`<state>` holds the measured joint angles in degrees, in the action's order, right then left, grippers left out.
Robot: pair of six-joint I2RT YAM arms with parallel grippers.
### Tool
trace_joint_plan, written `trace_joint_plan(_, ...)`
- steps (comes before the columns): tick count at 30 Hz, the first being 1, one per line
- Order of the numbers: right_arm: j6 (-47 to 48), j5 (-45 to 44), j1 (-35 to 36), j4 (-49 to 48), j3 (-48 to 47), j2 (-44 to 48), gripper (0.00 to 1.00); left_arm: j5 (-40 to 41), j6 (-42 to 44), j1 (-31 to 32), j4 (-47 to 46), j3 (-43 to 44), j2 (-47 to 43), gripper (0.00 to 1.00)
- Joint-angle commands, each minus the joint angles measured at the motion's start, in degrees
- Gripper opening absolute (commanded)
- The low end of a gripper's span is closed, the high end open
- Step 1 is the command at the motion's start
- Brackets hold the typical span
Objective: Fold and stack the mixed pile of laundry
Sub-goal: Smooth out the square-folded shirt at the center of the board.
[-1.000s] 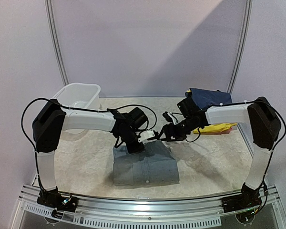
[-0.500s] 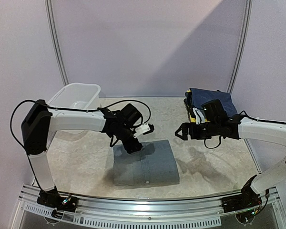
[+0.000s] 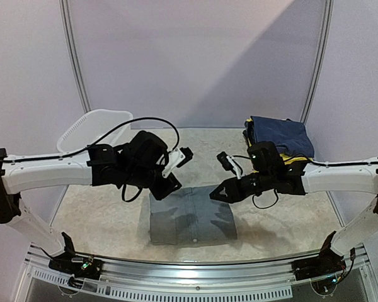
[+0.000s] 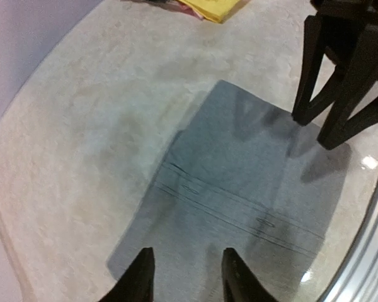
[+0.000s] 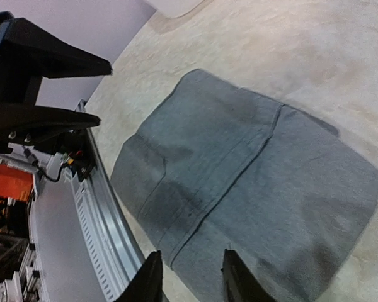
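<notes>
The grey trousers (image 3: pixel 192 217) lie folded into a flat rectangle near the table's front, also seen in the left wrist view (image 4: pixel 239 189) and the right wrist view (image 5: pixel 252 182). My left gripper (image 3: pixel 171 185) hovers above their far left corner, its jaws apart and empty (image 4: pixel 186 277). My right gripper (image 3: pixel 219 192) hangs over their far right corner, open with nothing between its fingers (image 5: pixel 190 277). A folded navy garment (image 3: pixel 280 132) lies at the back right. Yellow cloth (image 3: pixel 297 161) shows under its front edge.
A white plastic basin (image 3: pixel 91 129) stands at the back left. The metal front rail (image 5: pixel 94 207) runs close to the trousers' near edge. The right gripper's black fingers (image 4: pixel 340 82) show in the left wrist view, and the left gripper (image 5: pixel 38 82) in the right wrist view.
Both grippers have left the trousers' far edge and risen. The left arm drew back to the left. The right arm swung out right, then came back over the trousers.
</notes>
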<state>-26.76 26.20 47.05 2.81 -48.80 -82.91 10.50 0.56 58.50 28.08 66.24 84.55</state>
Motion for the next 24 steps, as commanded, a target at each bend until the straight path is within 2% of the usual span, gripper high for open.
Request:
trace_joint_plan(1,1.35,7.98,4.01,-2.28,-0.49,-4.57,0.26,-5.59,-10.22,3.28,-2.32,-7.37,-1.65,0.29)
trace_joint_plan(3,1.95,9.19,5.5,-2.28,-1.08,-7.96,0.19,-6.02,-12.57,4.35,-4.61,-9.39,-0.89,0.26)
trace_joint_plan(9,0.37,12.33,6.17,-7.38,-1.04,-15.49,0.1,-5.61,-16.02,5.5,-7.12,-11.57,2.17,0.2)
trace_joint_plan(15,0.3,11.6,6.15,-8.2,-0.6,-20.06,0.09,-7.88,-17.42,6.35,-7.63,-13.85,3.91,0.18)
trace_joint_plan(24,-0.23,9.95,5.82,-9.84,0.35,-25.26,0.09,-5.35,-19.55,6.43,-7.78,-18.68,10.14,0.17)
